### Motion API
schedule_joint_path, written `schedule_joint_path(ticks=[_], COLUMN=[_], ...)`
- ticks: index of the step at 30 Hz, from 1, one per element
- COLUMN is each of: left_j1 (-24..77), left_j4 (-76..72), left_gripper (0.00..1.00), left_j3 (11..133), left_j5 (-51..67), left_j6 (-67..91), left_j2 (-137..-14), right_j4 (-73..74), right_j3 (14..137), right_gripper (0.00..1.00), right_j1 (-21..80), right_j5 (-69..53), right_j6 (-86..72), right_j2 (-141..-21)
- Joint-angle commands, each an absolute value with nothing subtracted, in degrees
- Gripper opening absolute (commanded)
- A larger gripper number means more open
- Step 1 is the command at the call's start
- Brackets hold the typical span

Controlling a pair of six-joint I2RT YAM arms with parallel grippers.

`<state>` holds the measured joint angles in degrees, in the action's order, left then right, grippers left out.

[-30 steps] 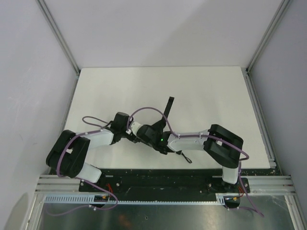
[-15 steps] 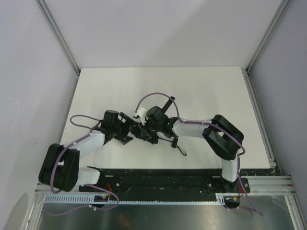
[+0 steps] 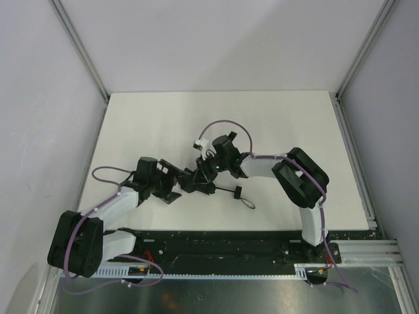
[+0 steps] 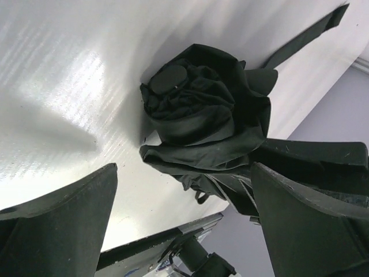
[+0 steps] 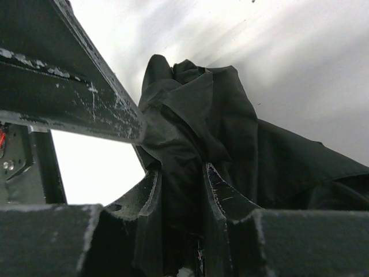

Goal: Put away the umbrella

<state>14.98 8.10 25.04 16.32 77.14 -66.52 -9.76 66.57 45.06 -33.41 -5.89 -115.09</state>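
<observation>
The black umbrella (image 3: 196,182) lies folded on the white table (image 3: 281,124), its short handle (image 3: 237,191) and wrist loop (image 3: 249,203) pointing right. My right gripper (image 3: 208,171) comes down on its far side. In the right wrist view the fingers (image 5: 222,199) pinch a fold of the umbrella's (image 5: 196,115) fabric, and my right gripper (image 5: 180,190) is shut on it. My left gripper (image 3: 175,186) sits just left of the bundle. In the left wrist view it (image 4: 184,222) stands wide open, facing the umbrella's (image 4: 202,115) rolled end without touching it. The closure strap (image 4: 305,33) trails away loose.
Grey walls and aluminium posts (image 3: 82,49) close in the table on three sides. A black base rail (image 3: 222,239) runs along the near edge. Purple cables loop over both wrists.
My left gripper has opened, let go of the umbrella and drawn back to the left. My right arm has swung farther onto the table while keeping hold of the fabric.
</observation>
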Motion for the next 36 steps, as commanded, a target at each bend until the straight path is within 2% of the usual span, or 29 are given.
schedule_joint_path(ticks=[1, 9, 12, 15, 20, 26, 28, 31, 36], left_j1=[17.1, 21.5, 22.4, 22.6, 22.6, 22.8, 22.8, 22.8, 22.8], left_j4=[6.5, 2.4, 1.1, 0.6, 0.3, -3.9, -4.3, -5.0, -4.4], left_gripper=[0.99, 0.99, 0.95, 0.82, 0.47, 0.08, 0.02, 0.00, 0.00], left_j3=[26.5, 29.6, 29.7, 28.2, 26.0, 23.9, 23.4, 22.4, 21.7], left_j5=[15.8, 11.3, 10.5, 8.1, 4.5, 5.6, 5.9, 6.3, 8.1], left_j6=[79.9, 81.4, 81.6, 81.2, 79.3, 77.6, 77.1, 77.0, 78.4], left_j2=[-67.7, -78.6, -84.0, -86.6, -87.5, -87.7, -87.5, -86.5, -84.3], right_j4=[6.9, 6.5, 6.9, 7.5, 8.4, 8.4, 8.6, 9.8, 13.3], right_j3=[61.0, 61.1, 61.0, 61.1, 61.1, 61.2, 61.3, 61.7, 64.1], right_gripper=[0.00, 0.00, 0.00, 0.00, 0.00, 0.00, 0.08, 0.21, 0.53], right_j1=[46.2, 46.4, 46.5, 47.2, 49.3, 51.8, 52.3, 52.8, 52.8], right_j5=[-35.2, -35.2, -35.7, -35.4, -31.8, -24.9, -22.1, -18.1, -14.4], right_j6=[-8.7, -8.6, -8.2, -7.5, -6.8, -6.3, -6.5, -6.2, -5.5], right_j2=[-122.2, -121.8, -121.3, -119.7, -115.1, -108.9, -106.5, -102.2, -98.9])
